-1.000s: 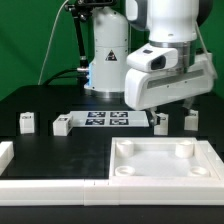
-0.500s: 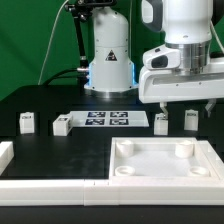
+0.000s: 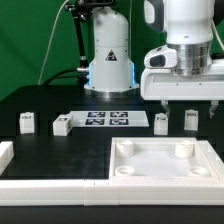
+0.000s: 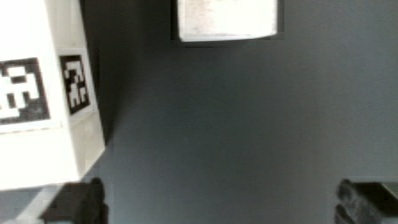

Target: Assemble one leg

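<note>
near left: white border rails (image 3: 40,186) are laid along the front edge of the black table (image 3: 60,150). near right: the white square tabletop (image 3: 165,178) is laid flat, a raised rim all round like a tray; only its own round corner sockets are seen inside the rim.

mid row, left to right: fourth leg (image 3: 27,122), third leg (image 3: 62,125), the marker board (image 3: 110,120), second leg (image 3: 161,122), then the leg (image 3: 189,120) at far right, set on the table just beyond the tabletop's far rim and apart from it.

the gripper (image 3: 188,104) is hung above the two right-hand legs, jaws spread wide, nothing grasped. whether it is directly over the leg cannot be told from the exterior view.

wrist view: both fingertips (image 4: 71,200) are seen well apart, with bare dark table between them. a tagged post (image 4: 45,100) is seen to one side of the gap, not between the fingers; which leg it is cannot be told.

far: the robot base (image 3: 108,55) is seen behind the marker board.
</note>
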### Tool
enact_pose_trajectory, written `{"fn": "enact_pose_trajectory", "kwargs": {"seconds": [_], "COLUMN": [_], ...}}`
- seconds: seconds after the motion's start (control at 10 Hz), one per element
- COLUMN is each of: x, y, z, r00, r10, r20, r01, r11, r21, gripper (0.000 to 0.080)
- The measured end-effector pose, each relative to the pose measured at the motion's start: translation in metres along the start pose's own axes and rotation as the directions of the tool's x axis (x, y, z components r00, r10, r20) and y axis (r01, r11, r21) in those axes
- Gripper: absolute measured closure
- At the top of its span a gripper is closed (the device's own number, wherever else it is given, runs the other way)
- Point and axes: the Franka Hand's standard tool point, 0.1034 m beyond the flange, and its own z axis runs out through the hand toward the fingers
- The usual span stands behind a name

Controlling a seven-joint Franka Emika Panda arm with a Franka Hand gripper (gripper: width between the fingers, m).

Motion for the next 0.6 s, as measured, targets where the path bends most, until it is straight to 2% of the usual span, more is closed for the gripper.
{"fn": "enact_pose_trajectory", "kwargs": {"seconds": [0.2, 0.3, 0.5, 0.6], "x": [-0.018, -0.027, -0.025, -0.028], "y": [-0.008, -0.004, -0.003, 0.001], "z": [0.006, 0.007, 0.006, 0.006], "r00": [1.000, 0.993, 0.970, 0.943], "r10": [-0.024, -0.024, -0.049, -0.046], "r20": [0.017, 0.119, 0.238, 0.329], "r01": [0.024, 0.028, 0.059, 0.066], "r11": [1.000, 0.999, 0.998, 0.997], "r21": [-0.004, -0.035, -0.037, -0.049], "gripper": [0.0150, 0.0150, 0.0150, 0.0150]}}
